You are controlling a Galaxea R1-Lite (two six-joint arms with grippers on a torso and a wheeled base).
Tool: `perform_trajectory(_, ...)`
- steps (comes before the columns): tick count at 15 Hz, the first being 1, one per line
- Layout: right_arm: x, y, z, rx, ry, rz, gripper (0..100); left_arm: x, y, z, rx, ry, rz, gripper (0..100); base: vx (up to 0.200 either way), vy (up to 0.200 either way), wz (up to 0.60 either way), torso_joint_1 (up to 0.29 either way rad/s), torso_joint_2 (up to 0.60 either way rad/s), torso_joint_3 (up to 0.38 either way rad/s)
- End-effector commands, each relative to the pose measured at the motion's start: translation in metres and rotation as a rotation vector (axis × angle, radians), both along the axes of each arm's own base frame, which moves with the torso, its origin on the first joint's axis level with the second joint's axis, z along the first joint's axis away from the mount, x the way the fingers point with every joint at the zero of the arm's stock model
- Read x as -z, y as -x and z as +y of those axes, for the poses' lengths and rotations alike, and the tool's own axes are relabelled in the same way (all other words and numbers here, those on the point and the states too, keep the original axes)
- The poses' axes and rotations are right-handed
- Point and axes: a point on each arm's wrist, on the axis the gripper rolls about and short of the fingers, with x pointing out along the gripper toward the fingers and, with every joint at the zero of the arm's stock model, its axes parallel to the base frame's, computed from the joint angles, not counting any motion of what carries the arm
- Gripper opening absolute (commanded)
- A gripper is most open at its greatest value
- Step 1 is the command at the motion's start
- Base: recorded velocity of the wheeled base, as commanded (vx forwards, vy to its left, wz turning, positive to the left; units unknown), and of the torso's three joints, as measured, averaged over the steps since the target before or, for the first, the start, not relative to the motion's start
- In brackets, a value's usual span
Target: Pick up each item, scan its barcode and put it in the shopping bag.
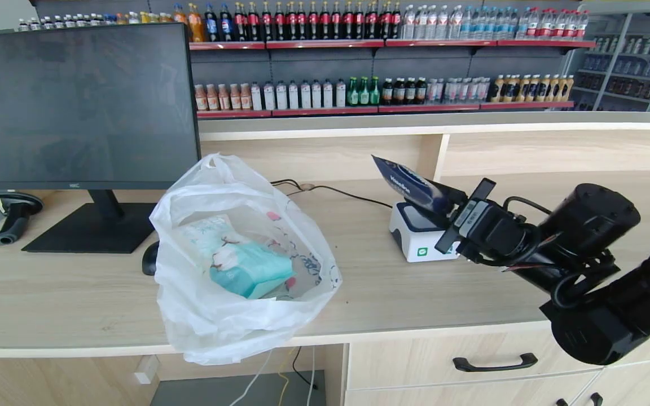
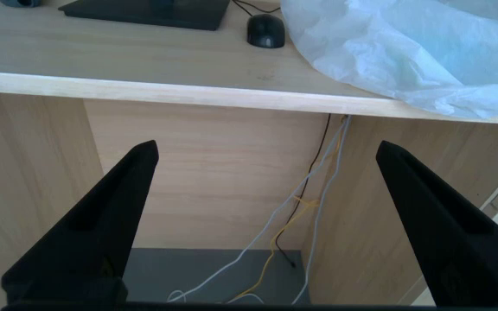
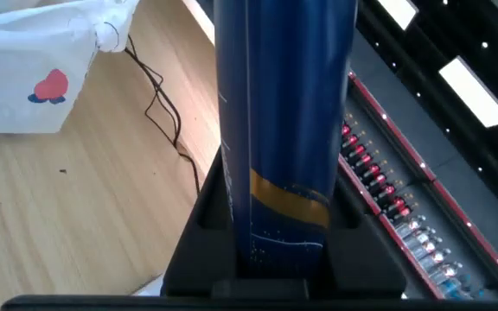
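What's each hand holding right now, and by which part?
The right hand grips the dark blue packet by its lower end, above the white scanner. The left hand is open, holding nothing.

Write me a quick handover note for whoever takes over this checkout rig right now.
Right pincer: shut on the dark blue packet, held tilted just above the white scanner box on the counter.
Left pincer: open and empty, below the counter's front edge, near the shopping bag.
Done: a teal tissue pack lies in the shopping bag.
Left: scan the dark blue packet (whether it has registered cannot be told), then put it in the shopping bag.
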Motion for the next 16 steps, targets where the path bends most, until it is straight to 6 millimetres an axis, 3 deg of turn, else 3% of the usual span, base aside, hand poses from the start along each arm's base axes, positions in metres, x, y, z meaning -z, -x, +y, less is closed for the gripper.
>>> perform_trajectory(1,0.014,-0.020,-0.010,0.009,0.057,-0.024,0,0.000,0.000,0.000,-0.001,0.000,0.001,100,0.000,0.000,0.00,0.000,0.00,0.000)
perform_trajectory(5,0.016,-0.032,-0.036,0.009,0.185,-0.150,0,0.000,0.000,0.000,-0.001,0.000,0.003,100,0.000,0.000,0.00,0.000,0.00,0.000)
perform_trajectory(16,0.040,-0.044,-0.042,-0.023,0.300,-0.211,0,0.000,0.000,0.000,-0.001,0.000,0.001,100,0.000,0.000,0.00,0.000,0.00,0.000)
